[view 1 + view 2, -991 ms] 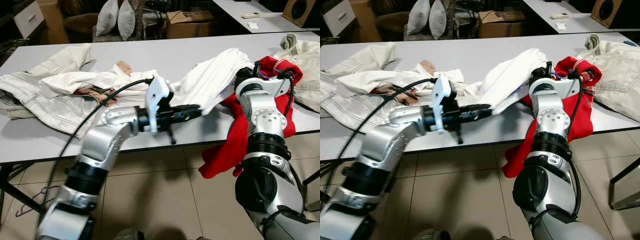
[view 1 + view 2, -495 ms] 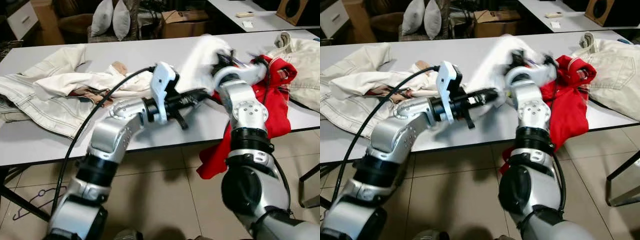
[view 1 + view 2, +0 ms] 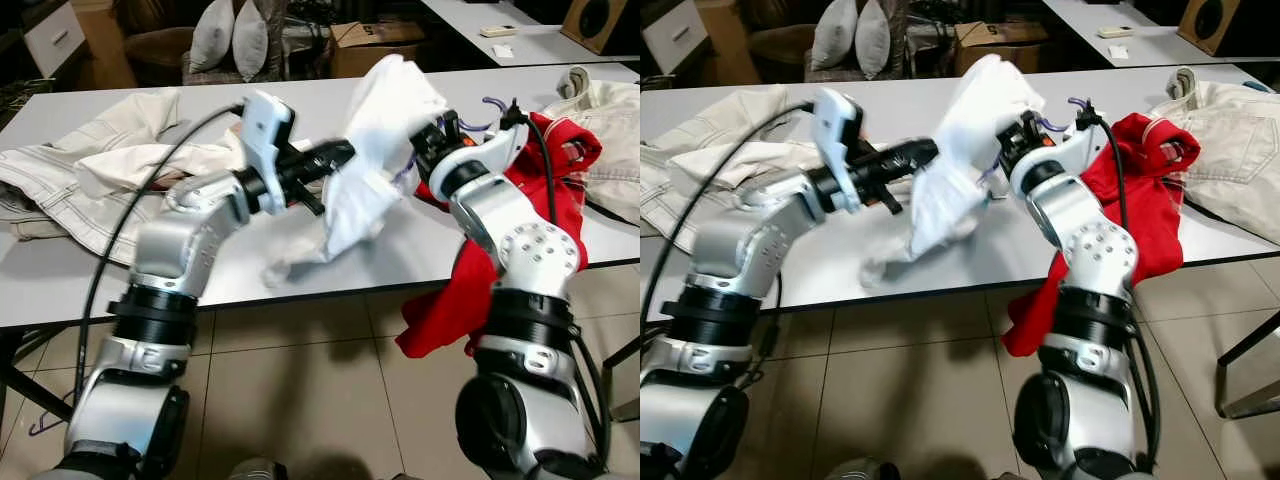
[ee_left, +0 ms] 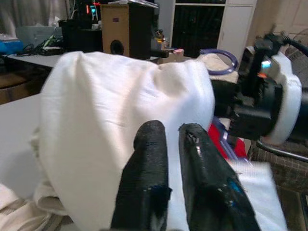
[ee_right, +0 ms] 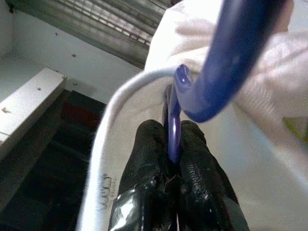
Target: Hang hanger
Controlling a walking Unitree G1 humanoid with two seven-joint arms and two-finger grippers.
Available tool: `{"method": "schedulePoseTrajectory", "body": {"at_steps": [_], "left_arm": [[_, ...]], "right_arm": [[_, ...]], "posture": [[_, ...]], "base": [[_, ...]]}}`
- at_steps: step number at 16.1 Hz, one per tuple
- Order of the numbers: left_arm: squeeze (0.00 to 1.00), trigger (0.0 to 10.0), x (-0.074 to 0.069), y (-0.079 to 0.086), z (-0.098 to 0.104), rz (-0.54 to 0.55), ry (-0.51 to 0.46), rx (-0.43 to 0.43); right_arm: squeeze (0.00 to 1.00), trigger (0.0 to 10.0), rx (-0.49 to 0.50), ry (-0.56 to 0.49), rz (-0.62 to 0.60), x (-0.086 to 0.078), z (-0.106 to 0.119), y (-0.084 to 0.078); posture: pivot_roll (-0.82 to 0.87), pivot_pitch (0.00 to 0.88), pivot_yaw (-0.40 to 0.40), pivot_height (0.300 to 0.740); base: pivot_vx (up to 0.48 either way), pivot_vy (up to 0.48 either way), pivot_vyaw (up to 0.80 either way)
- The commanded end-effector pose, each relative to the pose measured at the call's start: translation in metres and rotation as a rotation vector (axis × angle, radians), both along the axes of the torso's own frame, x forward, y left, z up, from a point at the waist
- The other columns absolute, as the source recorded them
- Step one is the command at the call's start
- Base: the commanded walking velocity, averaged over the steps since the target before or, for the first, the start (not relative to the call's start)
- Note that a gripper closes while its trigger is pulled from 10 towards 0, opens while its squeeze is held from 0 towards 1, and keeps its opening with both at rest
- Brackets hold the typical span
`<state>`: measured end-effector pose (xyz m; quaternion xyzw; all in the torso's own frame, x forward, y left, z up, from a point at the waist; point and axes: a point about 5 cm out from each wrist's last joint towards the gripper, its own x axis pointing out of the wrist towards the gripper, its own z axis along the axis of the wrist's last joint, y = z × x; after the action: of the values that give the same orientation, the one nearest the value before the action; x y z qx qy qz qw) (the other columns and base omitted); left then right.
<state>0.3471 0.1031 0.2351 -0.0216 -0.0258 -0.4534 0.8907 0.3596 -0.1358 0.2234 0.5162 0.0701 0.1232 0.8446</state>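
Note:
A white garment (image 3: 385,120) hangs lifted above the grey table (image 3: 200,280), draped over a blue-purple hanger whose hook (image 3: 495,102) sticks out near my right wrist. My right gripper (image 3: 432,148) is at the garment's right side. In the right wrist view its fingers (image 5: 190,149) are shut on the hanger's thin blue bar (image 5: 173,125). My left gripper (image 3: 340,155) reaches in from the left and meets the cloth's upper left part. In the left wrist view its fingers (image 4: 149,159) stand close together against the white cloth (image 4: 96,120). The garment's lower end trails onto the table.
A red garment (image 3: 545,190) hangs over the table's front edge under my right arm. Cream jackets lie at the left (image 3: 90,190) and at the far right (image 3: 610,110). Behind the table are pillows (image 3: 230,35) and a cardboard box (image 3: 375,45).
Both arms have risen and swung left, lifting the white garment off the table; it now hangs between the grippers. The red garment stayed put.

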Motion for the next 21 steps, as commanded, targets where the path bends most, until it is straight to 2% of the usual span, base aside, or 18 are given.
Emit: {"method": "schedulePoseTrajectory", "body": {"at_steps": [1, 3, 4, 5, 6, 7, 8, 9, 12, 13, 14, 15, 16, 17, 19, 21], "left_arm": [[1.0, 10.0, 0.001, 0.001, 0.008, -0.006, -0.014, -0.003], [1.0, 10.0, -0.007, 0.003, 0.016, -0.098, -0.012, -0.035], [1.0, 10.0, -0.007, 0.004, 0.017, -0.099, -0.021, -0.029], [1.0, 10.0, -0.001, 0.013, 0.019, -0.023, -0.036, -0.039], [0.36, 10.0, 0.003, 0.019, 0.019, 0.044, -0.048, -0.025], [0.0, 10.0, 0.006, 0.024, 0.016, 0.092, -0.051, 0.002], [0.0, 10.0, 0.006, 0.026, 0.014, 0.115, -0.046, 0.017], [0.0, 10.0, 0.006, 0.034, 0.007, 0.172, -0.039, 0.041], [0.0, 10.0, 0.001, 0.052, -0.015, 0.288, -0.001, 0.128], [0.0, 10.0, -0.001, 0.054, -0.019, 0.301, 0.009, 0.127], [0.0, 10.0, -0.006, 0.057, -0.024, 0.334, 0.039, 0.101], [0.0, 10.0, -0.012, 0.058, -0.031, 0.367, 0.043, 0.108], [0.0, 10.0, -0.015, 0.058, -0.035, 0.384, 0.04, 0.116], [0.0, 10.0, -0.02, 0.059, -0.045, 0.439, 0.062, 0.11], [0.0, 10.0, -0.027, 0.056, -0.056, 0.477, 0.085, 0.11], [0.0, 10.0, -0.035, 0.047, -0.063, 0.468, 0.109, 0.098]], "right_arm": [[0.0, 10.0, -0.017, -0.016, 0.019, -0.002, 0.004, 0.001], [0.0, 10.0, -0.083, 0.01, 0.002, -0.006, -0.001, -0.01], [0.0, 10.0, -0.094, 0.008, 0.004, -0.006, -0.001, -0.012], [0.0, 10.0, -0.219, -0.011, 0.039, -0.01, -0.001, -0.014], [0.0, 10.0, -0.358, -0.034, 0.069, -0.013, -0.002, -0.015], [0.0, 10.0, -0.489, -0.059, 0.105, -0.018, -0.003, -0.015], [0.0, 10.0, -0.566, -0.079, 0.127, -0.021, -0.003, -0.016], [0.0, 10.0, -0.72, -0.13, 0.169, -0.03, -0.003, -0.021], [0.0, 10.0, -0.865, -0.248, 0.26, -0.054, 0.008, -0.038], [0.0, 10.0, -0.877, -0.272, 0.286, -0.06, 0.01, -0.041], [0.0, 10.0, -0.9, -0.306, 0.33, -0.072, 0.012, -0.047], [0.0, 10.0, -0.97, -0.317, 0.354, -0.084, 0.007, -0.053], [0.0, 10.0, -0.993, -0.321, 0.354, -0.088, 0.005, -0.054], [0.0, 10.0, -1.005, -0.331, 0.345, -0.097, 0.0, -0.054], [0.0, 10.0, -1.01, -0.348, 0.344, -0.107, -0.006, -0.051], [0.0, 10.0, -0.993, -0.388, 0.321, -0.116, -0.009, -0.048]], "posture": [[-0.04, 0.0, 0.018, 0.74], [-0.04, 0.0, 0.018, 0.74], [-0.04, 0.0, 0.018, 0.74], [-0.04, 0.0, 0.017, 0.74], [-0.04, 0.0, 0.015, 0.74], [-0.03, 0.0, 0.015, 0.74], [-0.03, 0.0, 0.015, 0.74], [-0.03, 0.0, 0.015, 0.74], [-0.04, 0.0, 0.025, 0.74], [-0.04, 0.0, 0.03, 0.74], [-0.04, 0.0, 0.029, 0.74], [-0.04, 0.0, 0.031, 0.74], [-0.04, 0.0, 0.031, 0.74], [-0.03, 0.0, 0.029, 0.74], [-0.03, 0.0, 0.027, 0.74], [-0.02, 0.0, 0.022, 0.74]], "base": [[0.0, 0.0, 0.0], [0.0, 0.0, 0.0], [0.0, 0.0, 0.0], [0.0, 0.0, 0.0], [0.0, 0.0, 0.0], [0.0, 0.0, 0.0], [0.0, 0.0, 0.0], [0.0, 0.0, 0.0], [0.0, 0.0, 0.0], [0.0, 0.0, 0.0], [0.0, 0.0, 0.0], [0.0, 0.0, 0.0], [0.0, 0.0, 0.0], [0.0, 0.0, 0.0], [0.0, 0.0, 0.0], [0.0, 0.0, 0.0]]}}
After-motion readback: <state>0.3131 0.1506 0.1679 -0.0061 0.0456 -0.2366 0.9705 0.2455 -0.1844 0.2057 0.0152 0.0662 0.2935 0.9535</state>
